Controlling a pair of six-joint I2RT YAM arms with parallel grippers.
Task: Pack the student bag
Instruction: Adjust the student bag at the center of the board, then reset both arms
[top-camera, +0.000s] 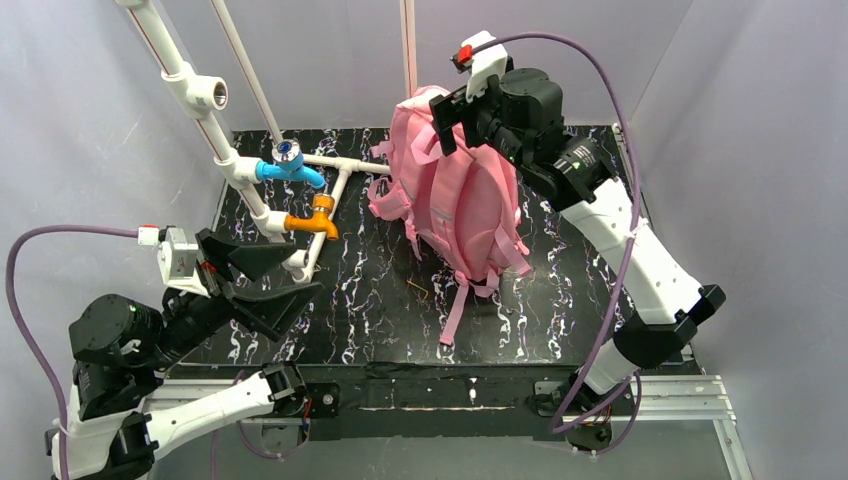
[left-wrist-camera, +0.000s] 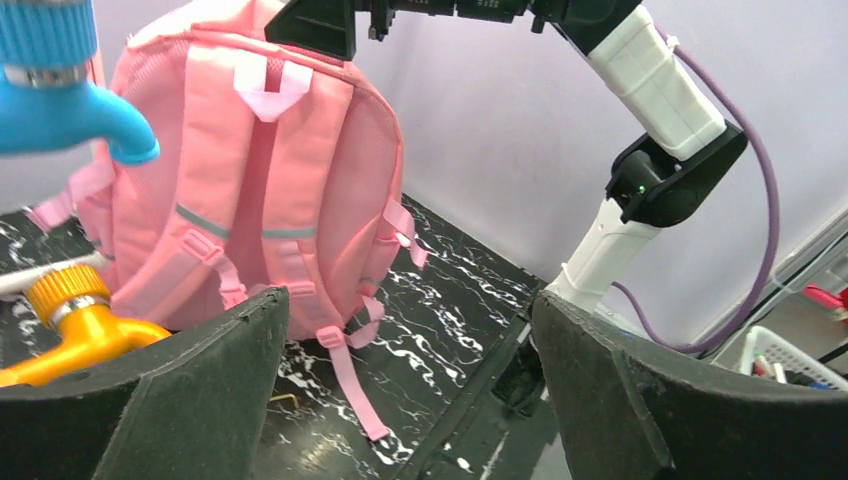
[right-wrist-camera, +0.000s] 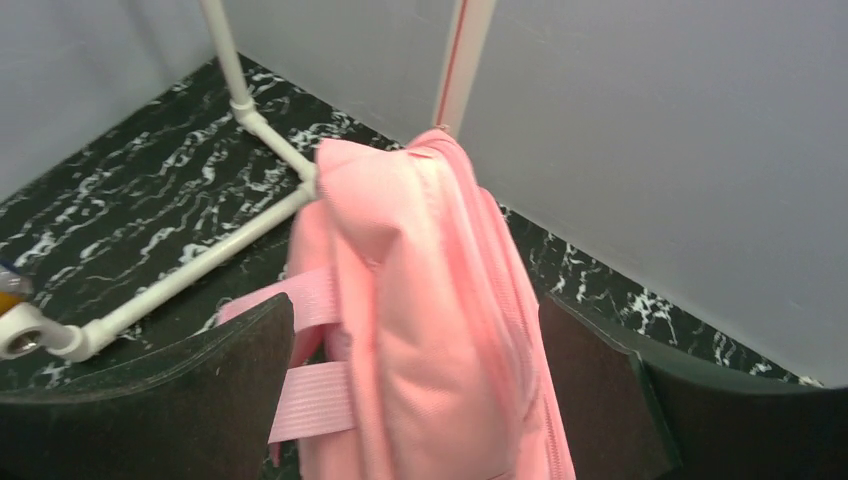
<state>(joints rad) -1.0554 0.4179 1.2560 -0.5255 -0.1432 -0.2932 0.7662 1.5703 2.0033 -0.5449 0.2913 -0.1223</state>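
Observation:
The student bag (top-camera: 470, 210) is a large pink backpack standing upright at the back of the black marbled table (top-camera: 380, 320), its padded straps facing the arms. My right gripper (top-camera: 452, 122) hangs over its top, open. In the right wrist view the bag (right-wrist-camera: 430, 330) stands between the wide-spread fingers (right-wrist-camera: 200, 390), with a gap on the right side. My left gripper (top-camera: 300, 272) is open at the front left, well away from the bag. Only the tabletop shows between its fingers (left-wrist-camera: 180, 400), with the bag (left-wrist-camera: 250, 200) beyond.
A white pipe frame (top-camera: 340, 185) with a blue fitting (top-camera: 290, 168) and an orange fitting (top-camera: 312, 222) stands left of the bag. A small brown hook (left-wrist-camera: 285, 398) lies on the table. A white basket (left-wrist-camera: 790, 355) sits off the table's right side.

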